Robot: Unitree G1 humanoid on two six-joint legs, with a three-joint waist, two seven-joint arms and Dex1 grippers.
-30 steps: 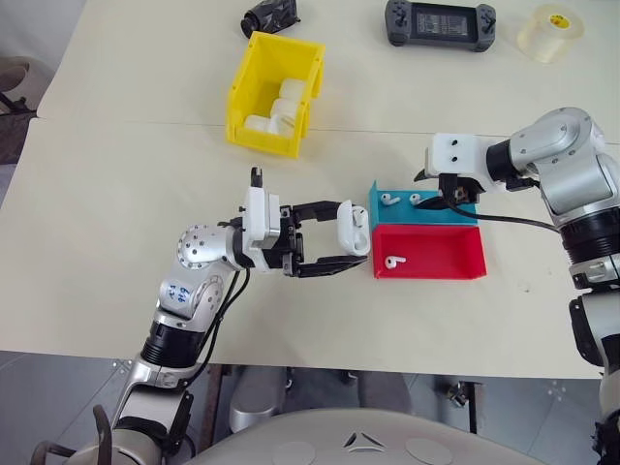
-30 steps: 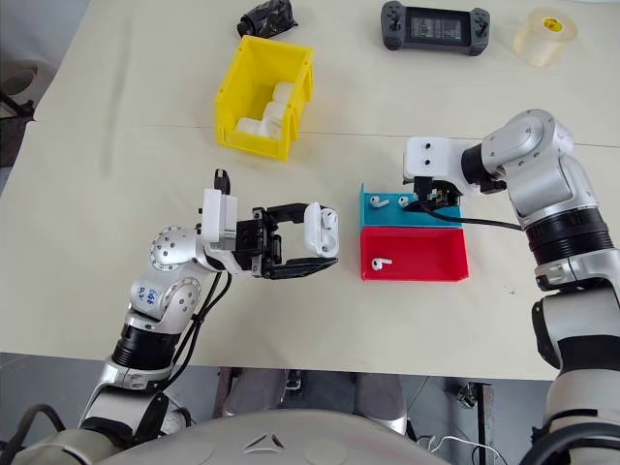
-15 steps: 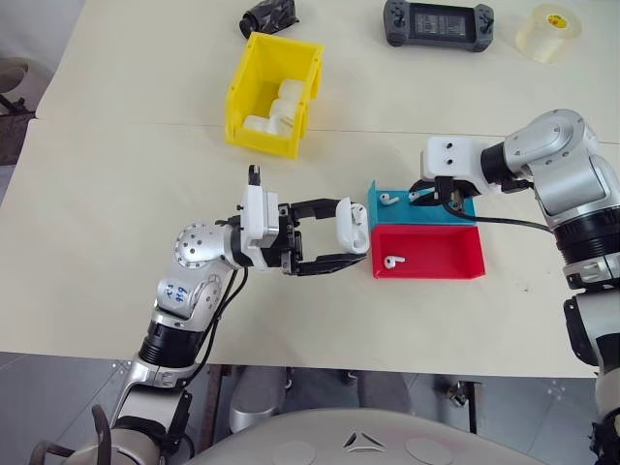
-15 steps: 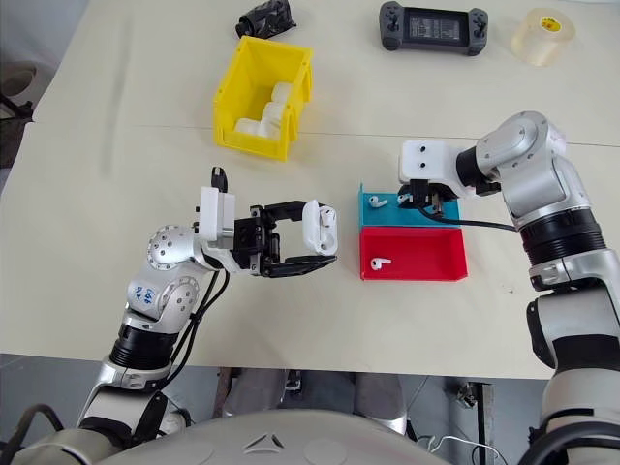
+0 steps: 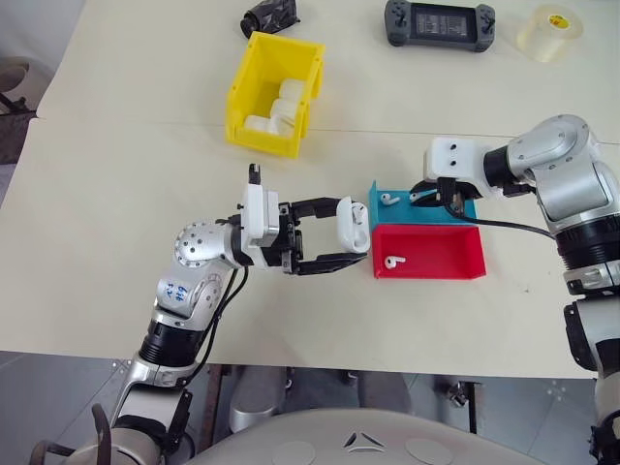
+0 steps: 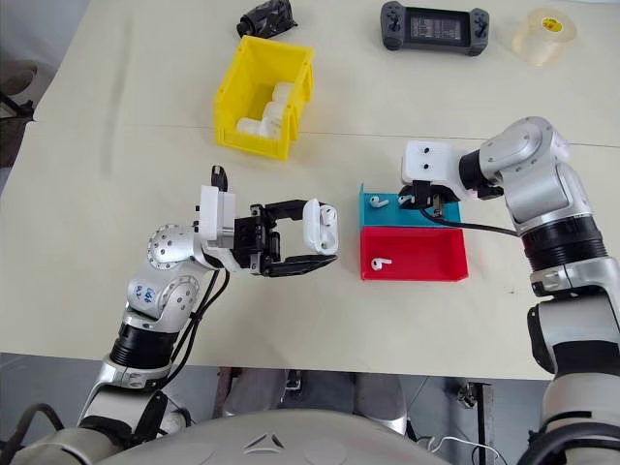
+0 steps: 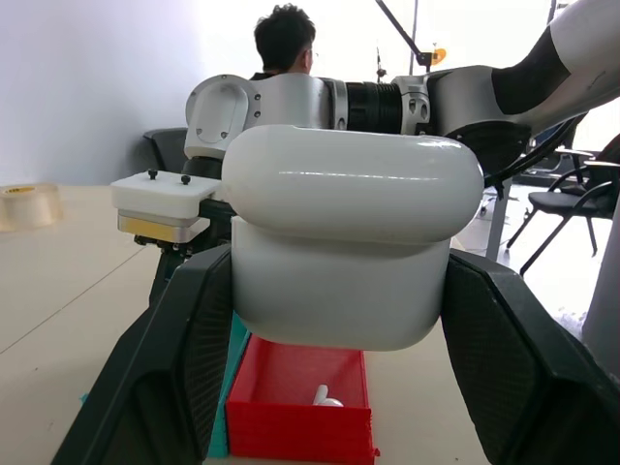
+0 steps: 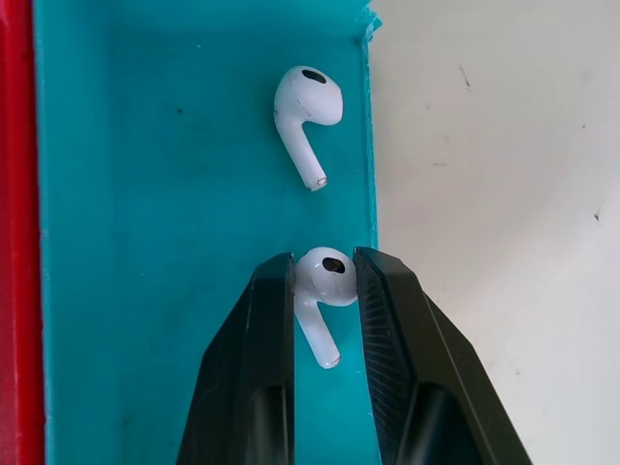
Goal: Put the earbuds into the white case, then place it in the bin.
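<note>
- The left gripper (image 5: 355, 240) is clamped on the white case (image 5: 353, 225), one black finger on each side of it, and holds it up off the table (image 5: 116, 203), just to the left of the two low trays.
- In the left wrist view the white case (image 7: 349, 247) sits squarely between the two fingers (image 7: 179, 358), with its lid seam showing as a line across the body; whether the lid is fully down I cannot tell.
- The right gripper (image 8: 324, 291) reaches down into the teal tray (image 8: 145, 242), and its two fingers (image 8: 266, 349) have closed narrowly around the head of one earbud (image 8: 323, 291), pressing it from both sides, its stem pointing down between them.
- A second earbud (image 8: 306, 111) lies loose on the floor of the same teal tray, near the pinched one but apart from it.
- A third earbud (image 5: 392, 261) lies in the red tray (image 5: 455, 262), which sits touching the teal tray on the side nearer the robot.
- The yellow bin (image 5: 252, 77) stands farther back on the table, well apart from both grippers, with some white items (image 5: 281, 107) inside.
- At the table's far edge are a black game console (image 5: 440, 21), a roll of clear tape (image 5: 549, 31) and a small dark object (image 5: 269, 15).
</note>
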